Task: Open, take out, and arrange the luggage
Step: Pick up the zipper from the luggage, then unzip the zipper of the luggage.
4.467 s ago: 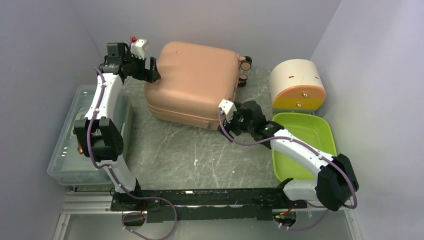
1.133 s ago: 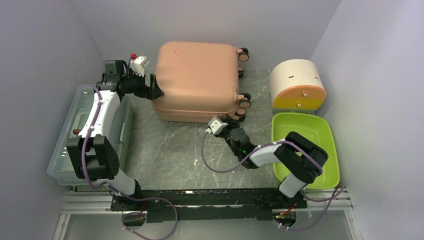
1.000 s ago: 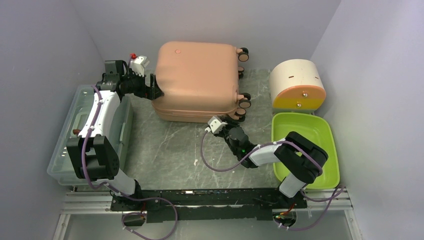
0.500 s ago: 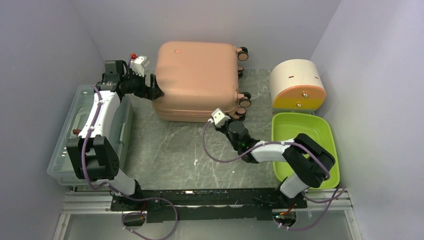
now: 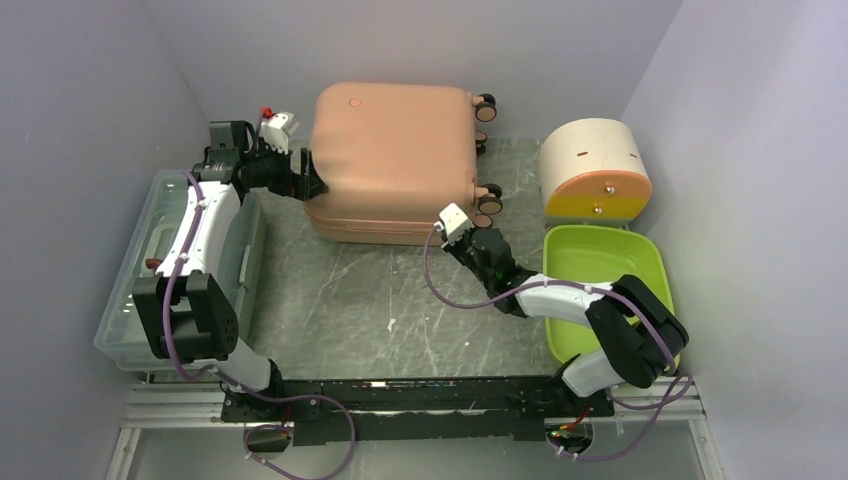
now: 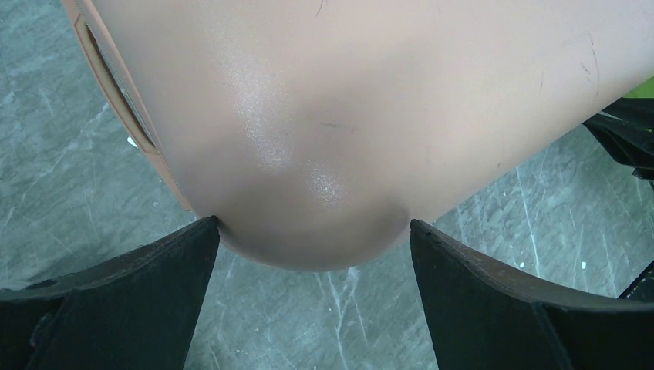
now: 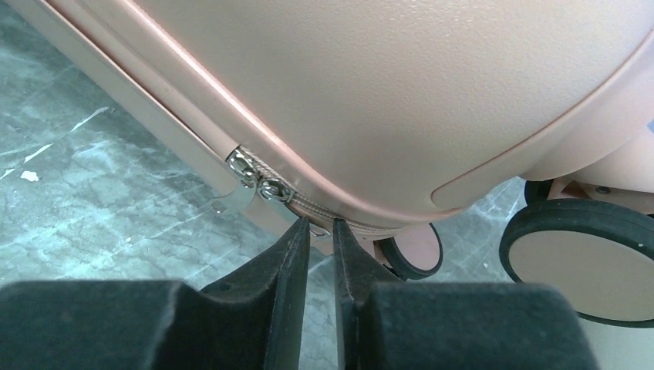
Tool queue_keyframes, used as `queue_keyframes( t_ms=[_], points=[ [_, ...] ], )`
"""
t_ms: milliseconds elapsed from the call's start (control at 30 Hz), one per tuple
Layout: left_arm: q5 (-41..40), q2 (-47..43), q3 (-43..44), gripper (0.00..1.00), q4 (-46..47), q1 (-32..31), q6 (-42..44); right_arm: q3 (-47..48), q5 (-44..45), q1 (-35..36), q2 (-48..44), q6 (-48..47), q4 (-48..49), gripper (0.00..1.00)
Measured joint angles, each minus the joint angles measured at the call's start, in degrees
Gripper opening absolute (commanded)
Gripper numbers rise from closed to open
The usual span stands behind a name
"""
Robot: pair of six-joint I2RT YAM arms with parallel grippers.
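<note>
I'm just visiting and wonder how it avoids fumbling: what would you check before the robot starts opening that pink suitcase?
1. Luggage lying flat on the table, closed: ok.
2. Left gripper open, straddling a left corner to steady it: ok.
3. Right gripper beside the zipper pulls: ok.
4. A pull pinched between its fingers: cannot tell.
5. Luggage unzipped: not ok, both pulls sit together at its near corner.

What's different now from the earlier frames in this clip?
The luggage swung from skewed to square early on. In the last second the right gripper slid right along its near seam toward the wheels, jaws narrowing beside the zipper pulls; any grip is unclear. The left gripper stayed open around the luggage's left corner.
</note>
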Motion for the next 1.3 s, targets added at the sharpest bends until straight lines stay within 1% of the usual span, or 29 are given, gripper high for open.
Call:
queue_keyframes(
  t_ms=[100, 200, 367, 533, 667, 800, 1033, 1133, 1300],
  points=[
    [0.00, 0.00, 0.00, 0.99, -0.09, 0.00, 0.00, 0.66, -0.85, -0.61, -0.39, 0.63, -1.55, 0.17],
    [0.00, 0.00, 0.00, 0.99, -0.13, 0.00, 0.00, 1.07, -2.36, -1.29, -0.76, 1.53, -2.91, 0.26],
    [0.00, -0.02, 0.00, 0.99, -0.17, 0.00, 0.00, 1.33, -8.33, -2.99, -2.08, 2.01, -5.42, 0.39],
    [0.02, -0.02, 0.00, 0.99, -0.20, 0.00, -0.02, 0.87, -9.66, -2.71, -2.19, 0.55, -5.42, 0.46],
    [0.02, -0.02, 0.00, 0.99, -0.22, 0.00, -0.02, 0.39, -8.22, -1.46, -1.51, -1.22, -4.13, 0.48],
    [0.00, -0.02, 0.00, 0.99, -0.26, 0.00, -0.02, 0.28, -4.13, 0.42, -0.28, -2.32, -2.56, 0.48],
    [0.02, -0.02, 0.00, 1.00, -0.31, 0.00, -0.04, 0.68, 0.42, 2.21, 0.72, -1.51, -1.77, 0.49],
    [0.02, -0.02, 0.00, 0.99, -0.31, 0.00, -0.04, 1.68, 1.46, 2.45, 0.85, 0.46, -3.17, 0.49],
    [0.02, -0.02, 0.00, 0.99, -0.33, 0.00, -0.09, 5.35, 3.91, 2.69, 1.73, 4.68, -8.41, 0.48]
  ],
)
